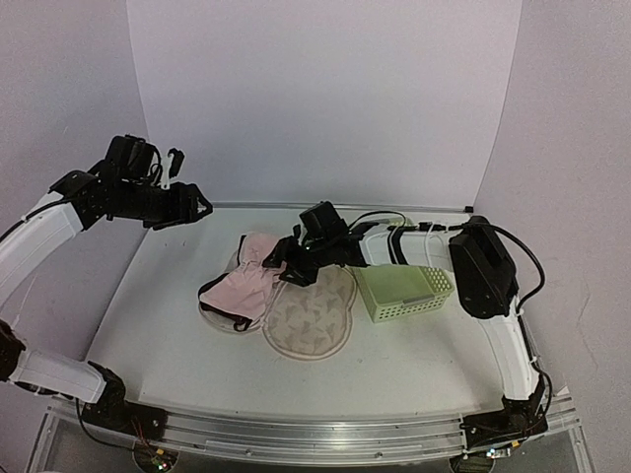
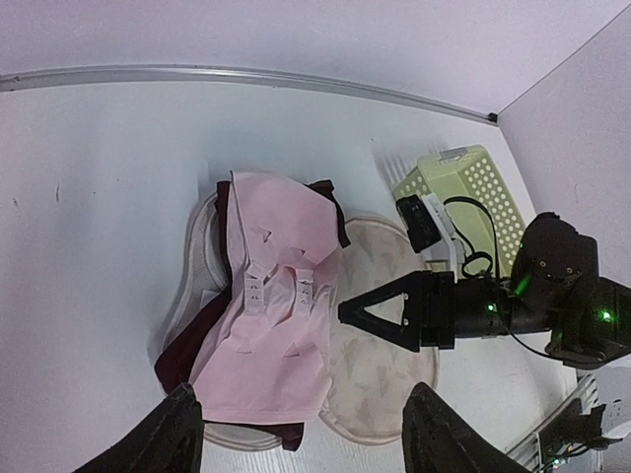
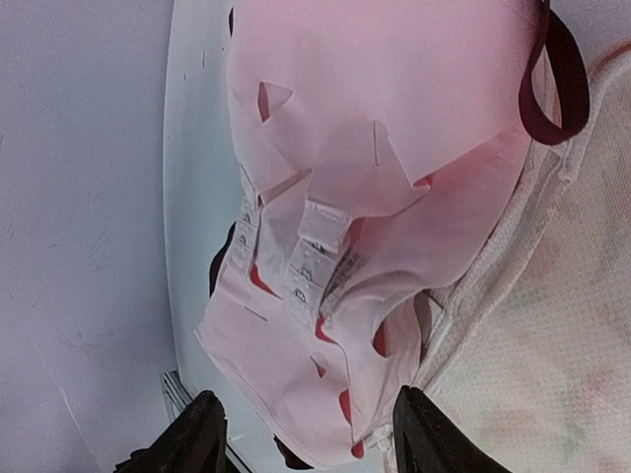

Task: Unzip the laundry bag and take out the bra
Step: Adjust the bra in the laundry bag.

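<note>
The laundry bag point(image 1: 308, 320) lies open on the table, its patterned right half flat. On its left half lies the maroon bra point(image 1: 219, 304), mostly covered by a pink fabric layer point(image 1: 251, 281) with hook strips. My right gripper point(image 1: 279, 266) is open and empty, low over the pink layer's right edge. The right wrist view shows the pink layer point(image 3: 394, 118), a maroon strap point(image 3: 564, 79) and the bag point(image 3: 562, 374) between my fingers. My left gripper point(image 1: 192, 207) is open and empty, raised at the back left. Its view shows the bra point(image 2: 182, 350), the bag point(image 2: 380, 374) and the right gripper point(image 2: 375, 310).
A pale green mesh basket point(image 1: 404, 291) stands just right of the bag, under my right forearm; it also shows in the left wrist view point(image 2: 463, 187). White walls close the table at the back and both sides.
</note>
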Available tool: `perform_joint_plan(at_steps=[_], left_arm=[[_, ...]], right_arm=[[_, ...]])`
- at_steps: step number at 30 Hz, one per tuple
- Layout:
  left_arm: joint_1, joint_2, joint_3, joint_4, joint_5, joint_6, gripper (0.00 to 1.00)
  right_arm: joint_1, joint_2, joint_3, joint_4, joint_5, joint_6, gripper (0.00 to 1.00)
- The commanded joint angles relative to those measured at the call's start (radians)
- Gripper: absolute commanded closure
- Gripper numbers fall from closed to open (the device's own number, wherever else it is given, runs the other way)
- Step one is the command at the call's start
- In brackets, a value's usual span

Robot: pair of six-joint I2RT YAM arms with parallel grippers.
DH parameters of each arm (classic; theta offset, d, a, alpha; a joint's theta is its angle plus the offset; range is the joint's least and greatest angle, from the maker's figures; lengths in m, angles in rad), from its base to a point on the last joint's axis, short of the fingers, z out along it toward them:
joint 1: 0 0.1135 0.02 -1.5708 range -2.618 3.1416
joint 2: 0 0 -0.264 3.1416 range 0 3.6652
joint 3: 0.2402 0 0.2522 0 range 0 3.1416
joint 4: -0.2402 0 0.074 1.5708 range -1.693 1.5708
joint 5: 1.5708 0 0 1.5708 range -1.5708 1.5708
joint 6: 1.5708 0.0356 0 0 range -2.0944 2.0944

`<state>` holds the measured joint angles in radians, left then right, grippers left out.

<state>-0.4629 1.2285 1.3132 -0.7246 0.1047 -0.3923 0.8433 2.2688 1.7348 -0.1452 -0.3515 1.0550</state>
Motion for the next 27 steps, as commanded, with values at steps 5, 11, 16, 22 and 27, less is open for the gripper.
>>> perform_joint_plan(at_steps=[5,11,16,22,27], left_arm=[[-0.003,-0.065,-0.015,-0.005,0.004,0.003,0.3],[-0.002,-0.075,-0.021,-0.011,0.004,0.004,0.3],[-0.002,-0.077,-0.027,-0.014,0.001,0.004,0.3],[-0.002,-0.078,-0.034,-0.015,-0.003,0.008,0.3],[-0.002,-0.076,-0.034,-0.015,-0.005,0.01,0.29]], right_arm=[[0.006,0.079,0.107,0.07,0.076,0.077,0.42],[0.006,0.117,0.129,0.082,0.071,0.1,0.43],[0.008,0.138,0.165,0.104,0.052,0.111,0.44],[0.012,0.168,0.208,0.125,0.016,0.129,0.47],[0.015,0.185,0.223,0.137,-0.004,0.144,0.51]])
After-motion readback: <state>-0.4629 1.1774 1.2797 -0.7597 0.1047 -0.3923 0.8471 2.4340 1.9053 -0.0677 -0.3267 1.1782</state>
